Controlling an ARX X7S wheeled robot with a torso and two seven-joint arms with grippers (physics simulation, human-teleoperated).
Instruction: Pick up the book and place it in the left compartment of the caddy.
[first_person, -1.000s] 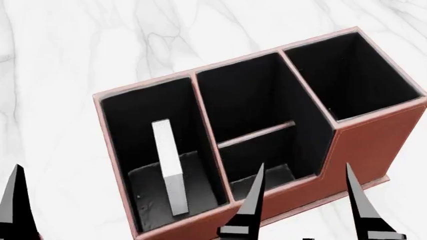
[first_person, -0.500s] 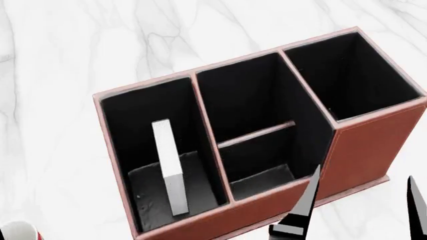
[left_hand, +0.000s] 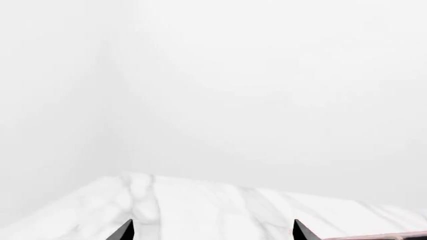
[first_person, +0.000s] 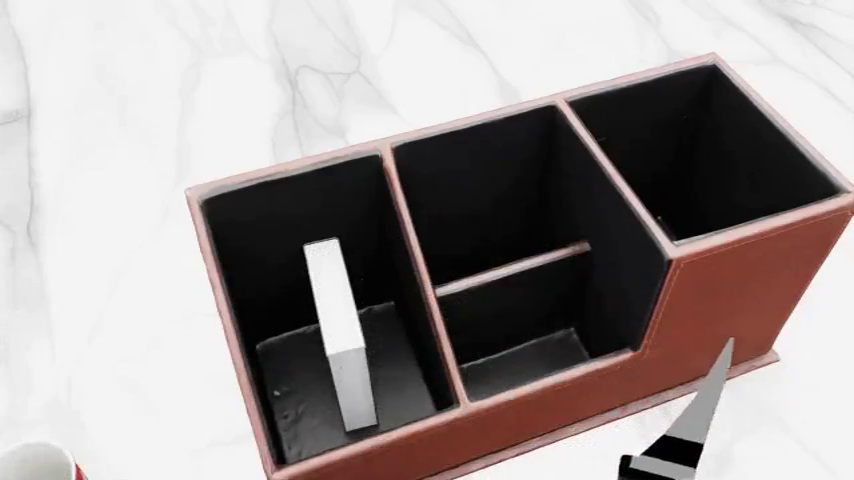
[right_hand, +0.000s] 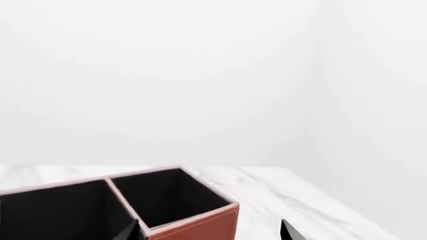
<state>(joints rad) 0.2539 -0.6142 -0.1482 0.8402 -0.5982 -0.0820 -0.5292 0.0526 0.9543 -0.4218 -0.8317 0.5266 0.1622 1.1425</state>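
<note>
While only its two black fingertips (right_hand: 288, 231) are seen in the right wrist view, the right gripper (right_hand: 210, 231) is shown spread wide and holding nothing. The left gripper (left_hand: 212, 231) is also seen spread apart and empty above the marble table (first_person: 160, 100). Compared with half a second ago, only one right finger (first_person: 694, 420) is left in the head view, shifted further right and lower. The book (first_person: 339, 335) is standing on its edge inside the left compartment (first_person: 287, 370) of the caddy (first_person: 727, 300), its white pages turned upward. A mug (first_person: 34, 464) is partly seen near the caddy.
</note>
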